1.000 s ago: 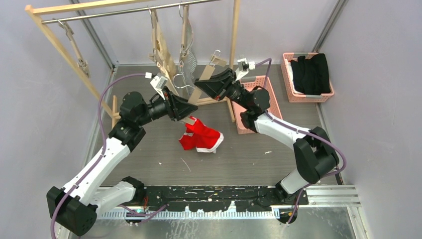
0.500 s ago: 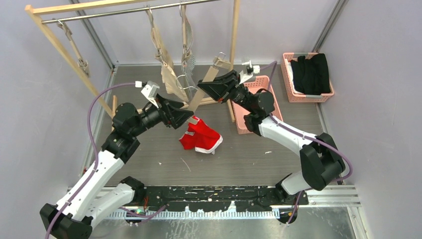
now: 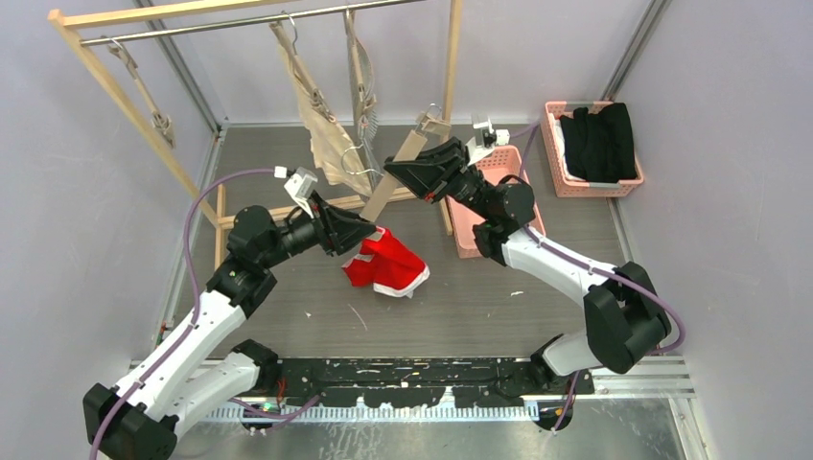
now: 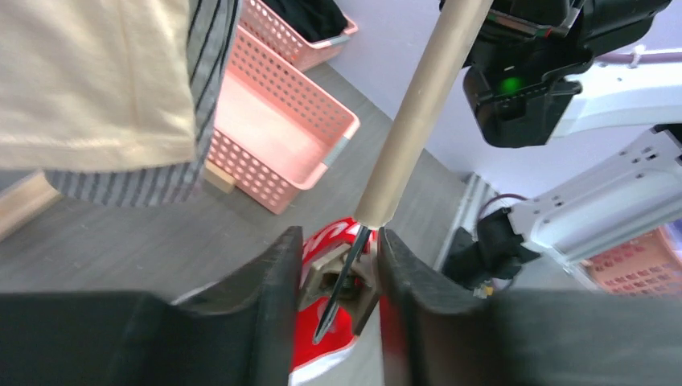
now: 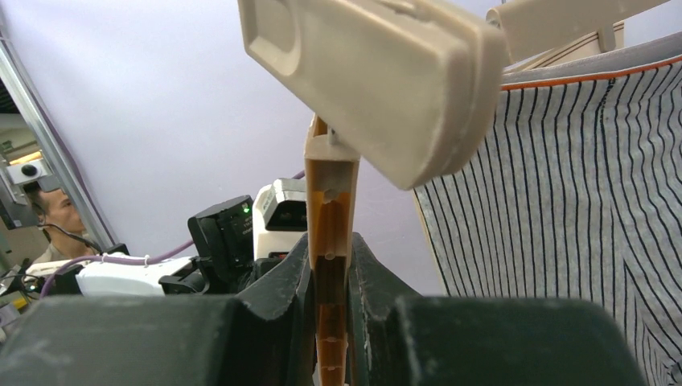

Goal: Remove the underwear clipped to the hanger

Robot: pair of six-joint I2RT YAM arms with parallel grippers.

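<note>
From above, the red underwear (image 3: 388, 265) hangs limp. Its upper corner reaches up to the low end of the hanger (image 3: 383, 187), a hollow plastic bar held on a slant. Your right gripper (image 3: 407, 174) has that bar partway up. Your left gripper (image 3: 357, 233) sits at the bar's bottom end, just over the red cloth. The cream underwear (image 3: 326, 144) and the pinstriped underwear (image 3: 365, 110) hang from the rack (image 3: 240, 21) behind.

In the left wrist view, your fingers (image 4: 277, 297) are drawn in on either side of the clip (image 4: 342, 277) at the bar's end. Red fabric shows just under and behind the clip, but you cannot tell from here whether the clip is pinching it. Expect the cloth to be light, limp and a little stretchy. It will give no resistance and will sag wherever you take it. Work the clip rather than tugging the fabric. If you must pull, take the firmer red waistband close to the clip.

In the right wrist view, your jaws are clamped tight on the plastic bar, with the upper clip (image 5: 378, 80) above them and the pinstriped cloth to the right. The bar looks stiff and light, and it may pivot in so narrow a hold.
</note>
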